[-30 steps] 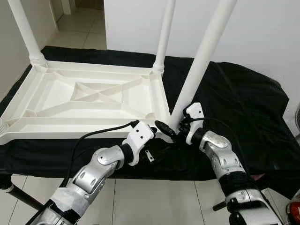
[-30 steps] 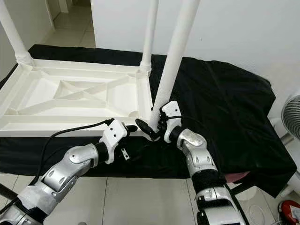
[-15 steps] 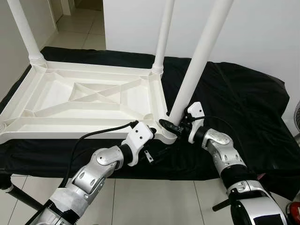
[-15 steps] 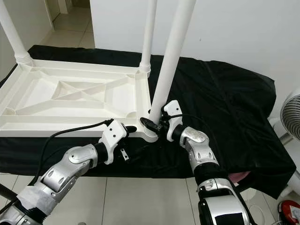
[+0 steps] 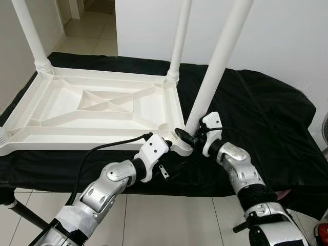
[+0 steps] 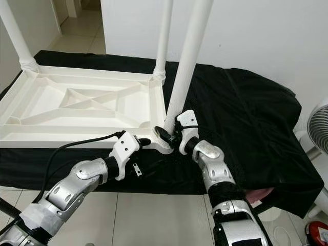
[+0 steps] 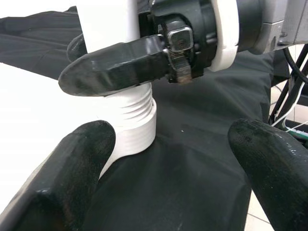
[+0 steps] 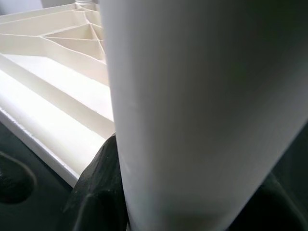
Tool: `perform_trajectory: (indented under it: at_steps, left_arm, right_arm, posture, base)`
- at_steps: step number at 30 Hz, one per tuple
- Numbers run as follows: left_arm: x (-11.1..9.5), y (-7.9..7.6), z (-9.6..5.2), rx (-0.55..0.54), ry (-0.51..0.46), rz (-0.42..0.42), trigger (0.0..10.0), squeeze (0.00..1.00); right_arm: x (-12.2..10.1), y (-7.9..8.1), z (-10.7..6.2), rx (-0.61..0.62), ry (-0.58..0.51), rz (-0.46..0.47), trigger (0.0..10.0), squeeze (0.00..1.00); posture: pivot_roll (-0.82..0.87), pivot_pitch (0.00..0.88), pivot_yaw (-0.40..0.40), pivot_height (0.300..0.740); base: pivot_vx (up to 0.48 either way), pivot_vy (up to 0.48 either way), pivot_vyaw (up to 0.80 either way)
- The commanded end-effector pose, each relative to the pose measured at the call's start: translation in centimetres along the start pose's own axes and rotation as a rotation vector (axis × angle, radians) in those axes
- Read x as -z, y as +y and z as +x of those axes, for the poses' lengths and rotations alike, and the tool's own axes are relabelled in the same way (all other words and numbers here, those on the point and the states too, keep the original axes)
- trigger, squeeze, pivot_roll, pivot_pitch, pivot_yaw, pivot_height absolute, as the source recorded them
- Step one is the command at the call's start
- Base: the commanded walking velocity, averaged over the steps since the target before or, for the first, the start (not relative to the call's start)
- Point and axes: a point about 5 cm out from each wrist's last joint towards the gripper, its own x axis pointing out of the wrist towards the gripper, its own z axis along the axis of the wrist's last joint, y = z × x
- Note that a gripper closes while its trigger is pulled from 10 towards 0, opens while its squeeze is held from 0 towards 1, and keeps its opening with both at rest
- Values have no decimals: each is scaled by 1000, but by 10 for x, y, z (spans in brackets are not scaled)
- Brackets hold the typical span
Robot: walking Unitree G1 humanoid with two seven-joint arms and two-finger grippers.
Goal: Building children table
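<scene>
The white table top point(image 5: 97, 110) lies upside down on a black cloth point(image 5: 256, 110), ribbed underside up, and everything here is placed against its near right corner socket point(image 7: 137, 130). Two legs already stand in the far corners: one at the far left point(image 5: 32, 36), one at the far right point(image 5: 178, 41). The leg being fitted point(image 5: 218, 61) rises from the near right corner, its long axis standing about straight like the others.

The right gripper point(image 5: 190, 137) is pinched around the very bottom of that leg, one finger point(image 7: 115, 65) lying across it just above the threaded end, which sits at the mouth of the socket. In the left wrist view several thread ridges show above the socket rim, so the leg looks only partly seated.

The left gripper point(image 6: 146, 142) sits just beside the same corner on its near left side, touching or almost touching the table edge, its fingers point(image 7: 77, 168) spread wide with nothing between them, pointing at the socket.

The right arm is the one on the leg. The likely next move is to keep the leg upright over the socket and turn it down.
</scene>
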Motion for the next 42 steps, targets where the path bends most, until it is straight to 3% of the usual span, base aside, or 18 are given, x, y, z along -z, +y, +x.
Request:
perform_trajectory:
  at_steps: [1,6,10,16,19,24,25,26,35,36,38,39,42]
  left_arm:
    - [0,-10,1,151,0,-1,10000,0]
    - [0,-10,2,153,0,0,10000,0]
    - [0,-10,2,154,0,0,10000,0]
    - [-1,-10,2,153,-1,2,10000,0]
    - [0,-10,1,154,0,1,10000,0]
    - [0,-11,1,157,1,0,10000,0]
    - [0,-11,1,158,2,0,10000,0]
    - [0,-11,1,158,2,0,10000,0]
    - [0,-11,1,155,2,0,10000,0]
    - [0,-11,1,154,2,0,10000,0]
    - [0,-11,1,154,2,0,10000,0]
    - [0,-11,1,154,2,1,10000,0]
    - [0,-10,1,153,2,2,10000,0]
  right_arm:
    - [10,0,-3,75,60,11,10000,0]
    - [10,6,-4,261,50,85,10000,0]
    - [10,9,-5,322,46,87,10000,0]
    - [8,32,-10,533,23,105,10000,0]
    - [5,43,-10,520,21,99,10000,0]
    - [6,40,-11,538,32,129,10000,0]
    - [6,39,-11,542,35,134,10000,165]
    - [6,39,-11,539,37,137,10000,1000]
    - [-1,33,-13,411,6,117,10000,1000]
    - [0,31,-13,373,21,103,10000,373]
    - [0,31,-13,373,21,103,10000,373]
    - [2,25,-15,264,26,66,10000,0]
    - [2,19,-16,177,16,15,10000,0]
  posture:
    - [-43,0,-83,740]
    - [-47,0,-83,740]
    - [-46,0,-82,740]
    - [-36,0,-90,740]
    - [-35,0,-90,740]
    - [-35,0,-90,740]
    - [-35,0,-90,740]
    - [-31,0,-95,740]
    - [-30,0,-98,740]
    - [-32,0,-97,740]
    - [-32,0,-97,740]
    - [-33,0,-94,740]
    - [-35,0,-90,740]
  base:
    - [0,0,0]
    - [0,0,0]
    - [0,0,0]
    - [0,0,0]
    - [0,0,0]
    - [0,0,0]
    - [0,0,0]
    - [0,0,0]
    - [0,0,0]
    - [0,0,0]
    - [0,0,0]
    - [0,0,0]
    - [0,0,0]
